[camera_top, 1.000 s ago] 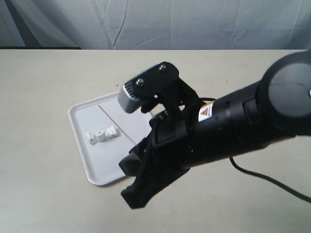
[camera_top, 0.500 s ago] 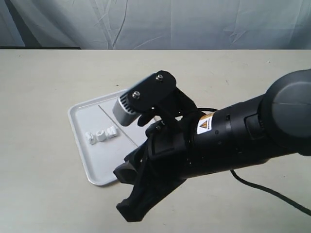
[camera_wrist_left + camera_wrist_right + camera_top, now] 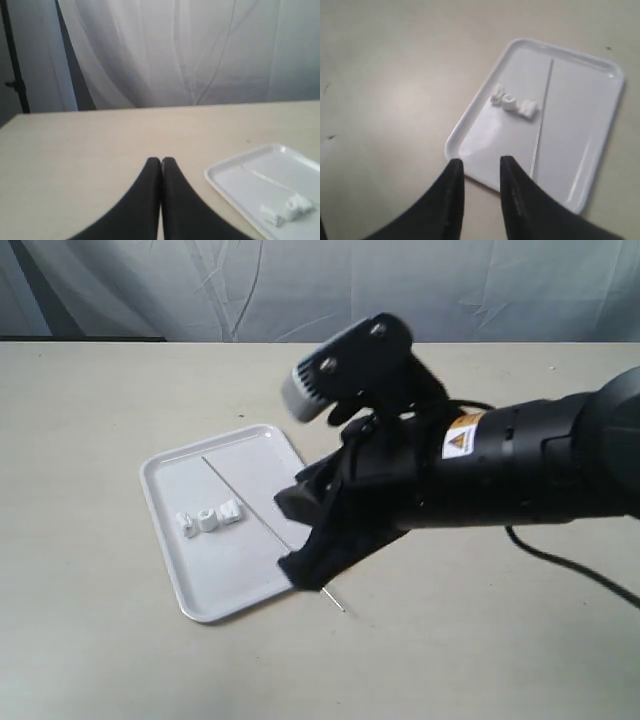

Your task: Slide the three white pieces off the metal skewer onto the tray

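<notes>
The white tray (image 3: 165, 540) lies flat on the table. On it, in a short row, sit the three white pieces (image 3: 207, 520), a little apart from the metal skewer (image 3: 240, 498). The skewer lies diagonally across the tray, its tip poking past the near rim onto the table. My right gripper (image 3: 288, 537) hovers open above the tray's near right corner, holding nothing. From the right wrist I see the tray (image 3: 602, 107), pieces (image 3: 515, 102) and skewer (image 3: 543, 112) beyond the gripper (image 3: 480, 162). My left gripper (image 3: 161, 161) is shut and empty, up off the table, well away from the tray (image 3: 225, 182) and pieces (image 3: 287, 210).
The beige table (image 3: 90, 440) stretches around the tray, with a grey curtain (image 3: 320, 290) behind it. The bulky black right arm (image 3: 520, 470) and its cable (image 3: 570, 575) cover the right side of the exterior view.
My right arm has swung up and to the right, from in front of the tray's near edge to above its near right corner. The skewer's tip now shows. Pieces and tray have not moved.
</notes>
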Controlling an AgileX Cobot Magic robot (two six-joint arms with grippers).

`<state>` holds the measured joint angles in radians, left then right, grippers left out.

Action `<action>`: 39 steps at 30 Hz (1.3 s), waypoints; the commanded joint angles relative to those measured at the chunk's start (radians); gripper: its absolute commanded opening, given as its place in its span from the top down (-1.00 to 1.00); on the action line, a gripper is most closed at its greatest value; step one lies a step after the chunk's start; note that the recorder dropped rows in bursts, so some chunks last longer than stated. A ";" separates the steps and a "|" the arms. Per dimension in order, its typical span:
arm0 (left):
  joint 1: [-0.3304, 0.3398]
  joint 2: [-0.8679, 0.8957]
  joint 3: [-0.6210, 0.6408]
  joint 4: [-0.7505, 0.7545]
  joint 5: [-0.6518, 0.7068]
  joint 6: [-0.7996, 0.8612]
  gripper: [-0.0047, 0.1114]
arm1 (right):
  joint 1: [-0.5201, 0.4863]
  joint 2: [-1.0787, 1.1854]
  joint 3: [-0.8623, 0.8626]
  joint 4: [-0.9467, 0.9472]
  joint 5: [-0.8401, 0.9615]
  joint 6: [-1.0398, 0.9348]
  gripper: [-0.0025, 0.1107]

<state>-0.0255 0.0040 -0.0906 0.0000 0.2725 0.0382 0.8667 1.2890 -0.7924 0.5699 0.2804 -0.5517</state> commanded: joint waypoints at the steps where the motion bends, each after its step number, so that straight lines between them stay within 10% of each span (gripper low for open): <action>1: 0.003 -0.004 0.052 -0.020 0.045 -0.044 0.92 | -0.122 -0.096 0.001 -0.008 0.017 0.030 0.51; 6: 0.036 -0.004 0.091 0.140 0.013 -0.298 0.92 | -0.303 -0.238 0.001 0.004 0.127 0.030 0.51; 22: 0.045 -0.004 0.091 0.078 0.027 -0.082 0.92 | -0.898 -0.704 0.259 0.070 0.188 0.024 0.51; 39: 0.045 -0.004 0.091 0.042 0.067 -0.031 0.92 | -0.948 -1.186 0.758 0.064 -0.096 0.020 0.51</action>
<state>0.0193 0.0040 -0.0050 0.0510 0.3396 0.0055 -0.0762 0.1360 -0.0906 0.6365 0.2266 -0.5259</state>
